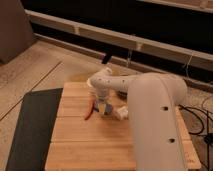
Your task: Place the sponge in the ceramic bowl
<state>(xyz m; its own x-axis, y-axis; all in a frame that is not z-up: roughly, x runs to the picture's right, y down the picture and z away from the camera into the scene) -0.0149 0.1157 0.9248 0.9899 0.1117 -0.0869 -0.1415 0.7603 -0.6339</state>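
Gripper (103, 105) points down at the wooden table (75, 145), directly over the sponge (104, 110), a small bluish block; whether it grips cannot be told. Red pepper-like piece (89, 111) lies at its 9 o'clock, white tube (120, 113) at 4 o'clock, label unreadable.

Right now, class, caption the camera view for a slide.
Robot pincer low over the sponge on the wooden table, red pepper-like piece beside it.

One red piece (89, 111), one tube (120, 113), one set of jaws (between them).
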